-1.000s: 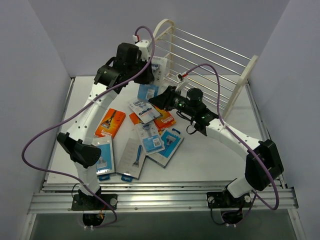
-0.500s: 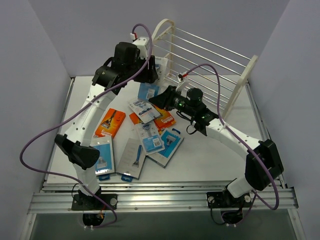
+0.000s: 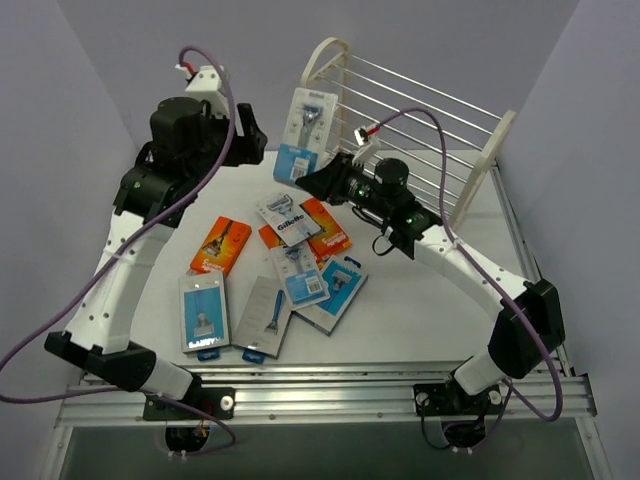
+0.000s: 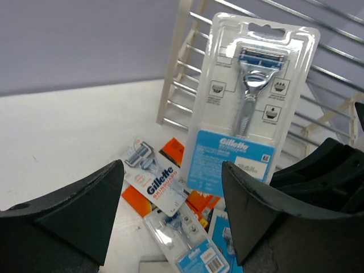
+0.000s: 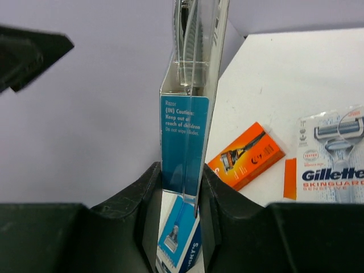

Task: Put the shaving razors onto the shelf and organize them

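A blue-and-white razor pack (image 3: 305, 135) stands upright in the air in front of the shelf's (image 3: 420, 120) left arched end. My right gripper (image 3: 315, 182) is shut on its lower edge; in the right wrist view the pack (image 5: 185, 131) is seen edge-on, pinched between both pads (image 5: 152, 193). My left gripper (image 3: 250, 135) hangs open to the left of the pack, apart from it. In the left wrist view the pack (image 4: 250, 102) shows beyond the spread fingers (image 4: 85, 210). Several razor packs (image 3: 290, 270) and orange boxes (image 3: 221, 245) lie on the table.
The shelf's white end frame (image 4: 182, 74) and wire rods rise right behind the held pack. A Skinguard pack (image 4: 156, 185) lies over an orange box (image 3: 325, 228) below both grippers. Purple walls close in the left, back and right.
My left gripper has opened, let go of the upright pack and drawn back up and to the left. The right gripper has stayed shut on the pack and shifted it slightly toward the shelf.
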You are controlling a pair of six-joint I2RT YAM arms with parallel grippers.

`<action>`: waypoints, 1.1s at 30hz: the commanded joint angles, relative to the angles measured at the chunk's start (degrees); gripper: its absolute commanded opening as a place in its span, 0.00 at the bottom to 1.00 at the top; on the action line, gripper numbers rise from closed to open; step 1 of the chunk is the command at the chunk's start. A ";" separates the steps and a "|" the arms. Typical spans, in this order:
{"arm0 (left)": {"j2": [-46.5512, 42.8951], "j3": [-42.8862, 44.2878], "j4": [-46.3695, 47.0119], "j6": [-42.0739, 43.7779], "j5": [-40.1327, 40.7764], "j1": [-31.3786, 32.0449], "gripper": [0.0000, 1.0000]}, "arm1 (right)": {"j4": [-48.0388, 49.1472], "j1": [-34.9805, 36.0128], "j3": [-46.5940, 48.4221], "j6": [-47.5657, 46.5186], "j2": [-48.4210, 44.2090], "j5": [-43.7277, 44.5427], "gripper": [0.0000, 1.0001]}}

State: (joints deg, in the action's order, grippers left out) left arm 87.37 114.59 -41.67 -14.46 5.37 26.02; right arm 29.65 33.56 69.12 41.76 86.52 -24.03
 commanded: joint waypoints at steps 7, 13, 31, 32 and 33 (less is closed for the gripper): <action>-19.86 -30.97 19.24 1.54 -0.18 -5.27 0.82 | -4.86 -5.69 20.42 -0.37 5.31 1.97 0.00; -26.99 -47.95 26.01 1.98 -2.20 -5.81 0.82 | -8.02 -9.21 32.20 1.92 11.20 2.50 0.00; -32.00 -62.73 32.09 3.74 -5.37 -5.28 0.82 | -13.65 -13.52 52.42 6.84 26.24 2.94 0.00; -32.00 -62.73 32.09 3.65 -5.37 -5.10 0.82 | -14.00 -13.78 53.21 7.02 26.42 3.11 0.00; -31.92 -62.73 32.09 3.65 -5.37 -4.84 0.82 | -14.35 -14.05 53.57 7.20 26.77 3.29 0.00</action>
State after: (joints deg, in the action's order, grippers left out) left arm 56.31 51.46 -12.71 -11.38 0.95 20.67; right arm 12.56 20.56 118.50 48.07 114.30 -20.99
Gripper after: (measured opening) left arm 0.823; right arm 0.239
